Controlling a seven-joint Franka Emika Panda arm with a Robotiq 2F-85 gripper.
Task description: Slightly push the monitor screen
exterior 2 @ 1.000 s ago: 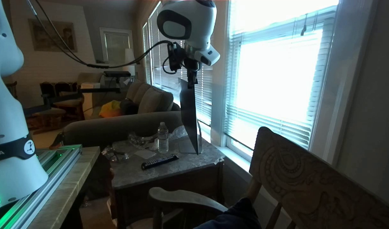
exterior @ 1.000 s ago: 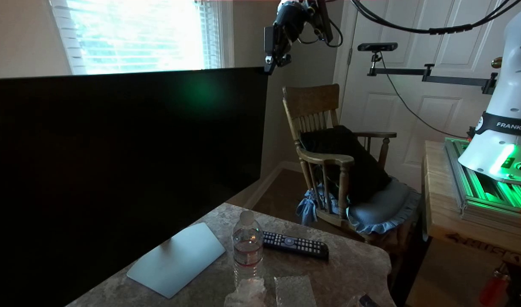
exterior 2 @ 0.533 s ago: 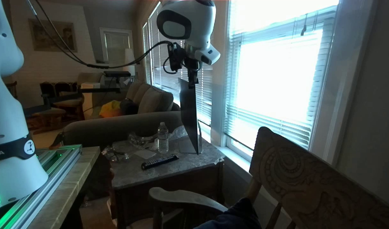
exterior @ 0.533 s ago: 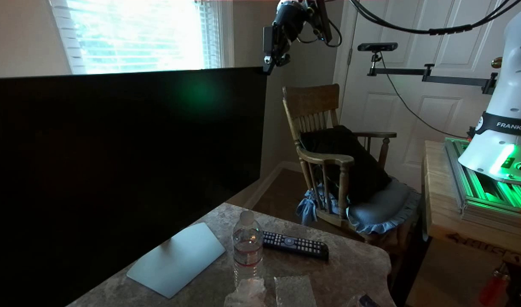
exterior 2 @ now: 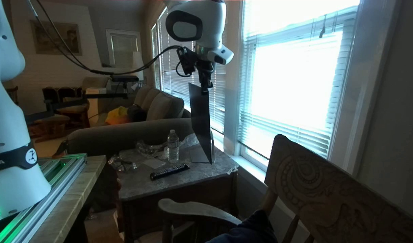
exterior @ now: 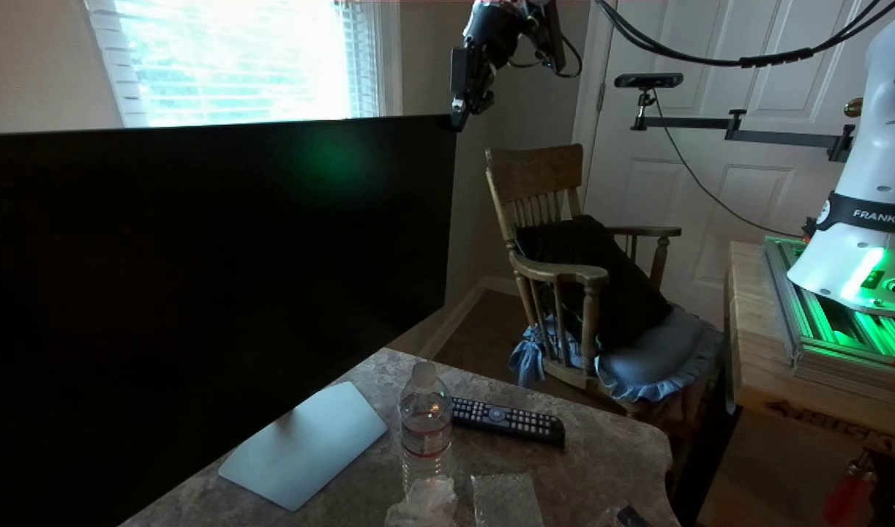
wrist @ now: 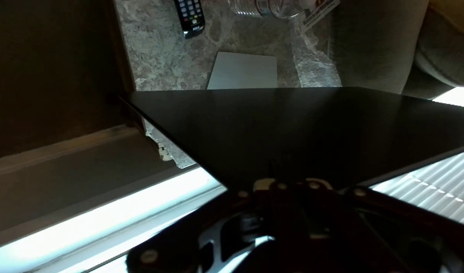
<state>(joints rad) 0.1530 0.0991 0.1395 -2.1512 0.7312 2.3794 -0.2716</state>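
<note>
The monitor screen (exterior: 198,278) is a very large glossy black panel with a faint green reflection. It stands upright on the stone-topped table, seen nearly edge-on in an exterior view (exterior 2: 200,125). My gripper (exterior: 458,123) is at its upper corner on the chair side, fingertips pointing down at the front face; it also shows in an exterior view (exterior 2: 205,90). In the wrist view the shut fingertips (wrist: 290,184) overlap the dark panel (wrist: 262,129) close to that corner, with nothing seen between them. The tips appear to touch the panel, but the contact point is too dark to see.
A grey-blue plate (exterior: 304,446), a clear bottle (exterior: 425,424), a black remote (exterior: 506,419) and plastic wrap (exterior: 425,503) lie or stand on the table (exterior: 601,468). A wooden chair (exterior: 560,272) stands beside it. A window (exterior 2: 287,91) with blinds is behind the monitor.
My gripper has shifted slightly toward the window and tilted a little. The monitor's near upper corner has moved slightly back toward the window with it. The other things have not moved.
</note>
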